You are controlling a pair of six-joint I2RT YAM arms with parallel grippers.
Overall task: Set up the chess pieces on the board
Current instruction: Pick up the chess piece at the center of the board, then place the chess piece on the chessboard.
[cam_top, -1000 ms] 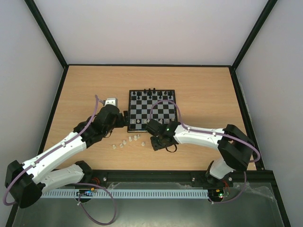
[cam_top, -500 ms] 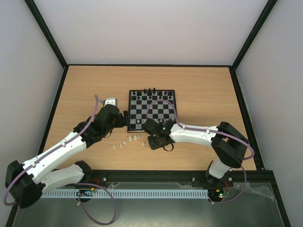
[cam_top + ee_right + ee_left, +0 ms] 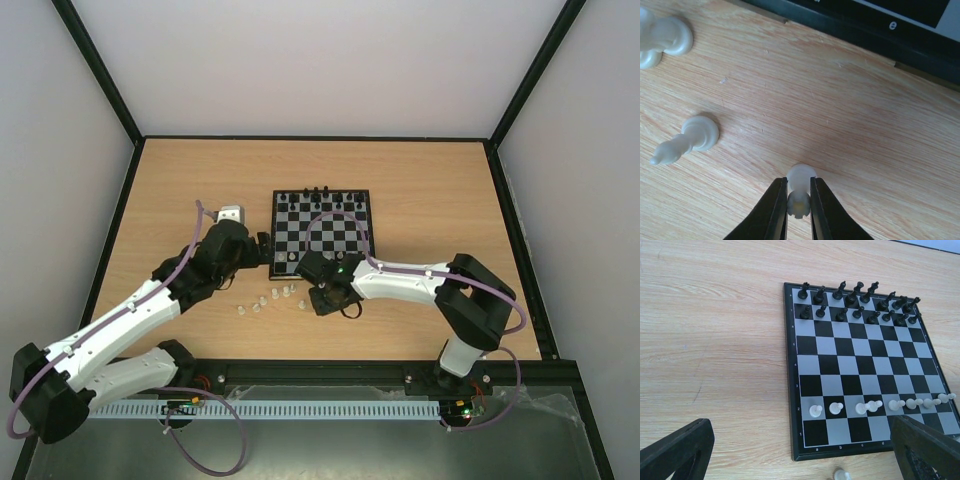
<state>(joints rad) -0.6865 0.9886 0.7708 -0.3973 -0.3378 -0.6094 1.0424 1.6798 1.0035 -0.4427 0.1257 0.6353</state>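
Chess pieces (image 3: 274, 296), tiny and whitish, stand in a loose scatter on the table (image 3: 430, 180) just off the near edge of the board (image 3: 300, 225). Black pieces (image 3: 318, 192) line the board's far rows. The left gripper (image 3: 262, 250) sits at the board's left edge. The right gripper (image 3: 318, 300) is down among the loose figures, and its purple cable (image 3: 340, 213) arches over the squares.

From the left wrist, black pieces fill the two far rows. A line of whitish pawns (image 3: 815, 411) crosses the second row from the near side, some of them leaning. This gripper's fingers (image 3: 677, 452) stand wide apart, holding nothing. One pale figure (image 3: 840, 474) stands on the wood just off the near rim.

From the right wrist, the fingers (image 3: 775, 210) press on both sides of one chess piece (image 3: 801, 175); I cannot tell whether its base has left the tabletop. Three more pale figures (image 3: 687, 140) sit to its left, apart from the fingers. The board's black rim crosses the top.
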